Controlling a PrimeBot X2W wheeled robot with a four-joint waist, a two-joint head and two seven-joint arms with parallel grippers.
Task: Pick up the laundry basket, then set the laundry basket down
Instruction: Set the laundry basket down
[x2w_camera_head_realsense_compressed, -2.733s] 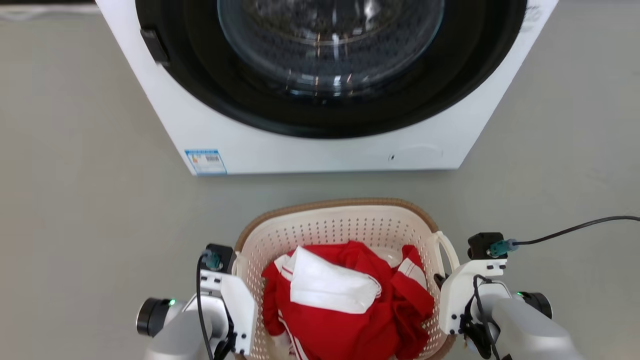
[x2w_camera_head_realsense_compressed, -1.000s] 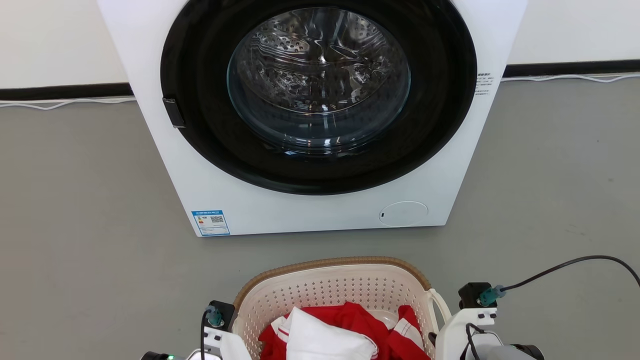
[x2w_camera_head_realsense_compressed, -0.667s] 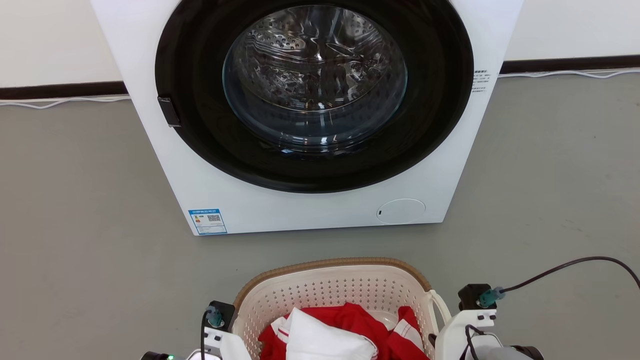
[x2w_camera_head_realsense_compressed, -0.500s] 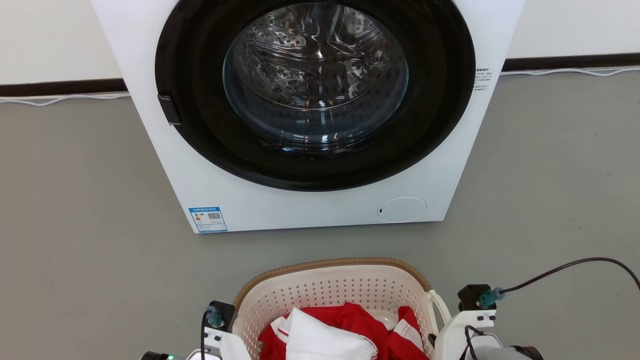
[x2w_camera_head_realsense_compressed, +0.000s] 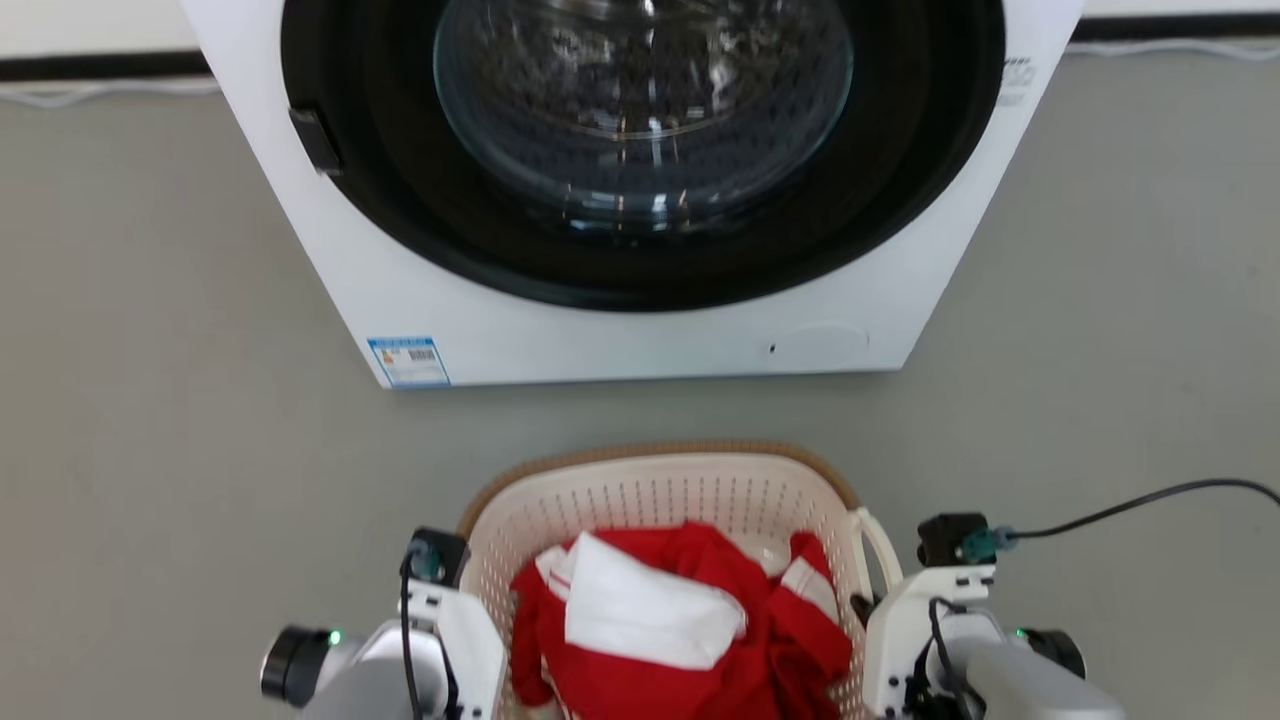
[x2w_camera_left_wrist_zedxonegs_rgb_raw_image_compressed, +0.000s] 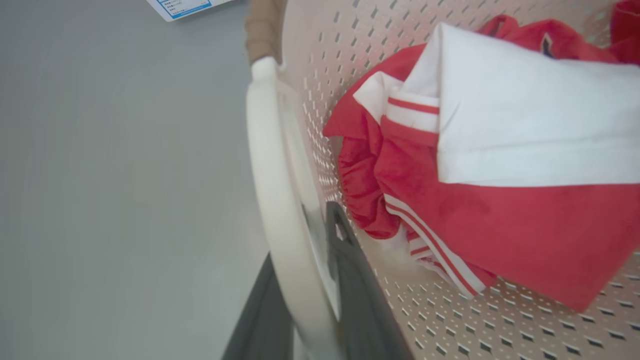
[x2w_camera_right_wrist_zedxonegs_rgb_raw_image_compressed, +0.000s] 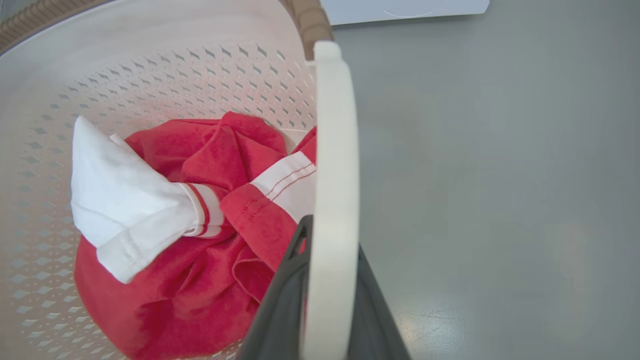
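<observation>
Cream plastic, likely stiff and light, the laundry basket (x2w_camera_head_realsense_compressed: 655, 495) should carry level by its side loops (x2w_camera_right_wrist_zedxonegs_rgb_raw_image_compressed: 332, 150), pinched by the left gripper (x2w_camera_left_wrist_zedxonegs_rgb_raw_image_compressed: 305, 280) and the right gripper (x2w_camera_right_wrist_zedxonegs_rgb_raw_image_compressed: 331, 250).

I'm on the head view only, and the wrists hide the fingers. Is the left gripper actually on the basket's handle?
Observer: Yes. The left wrist view shows the left gripper shut on the basket's left handle, with a dark finger on each side of the loop.
Operator: And the right one?
Observer: Same there. The right gripper is shut on the right handle, and the loop runs between its fingers.
Operator: Is any cloth caught in that grip?
Observer: The clothes lie just beside the inner finger, inside the basket. Between the fingers I see only the handle.
</observation>
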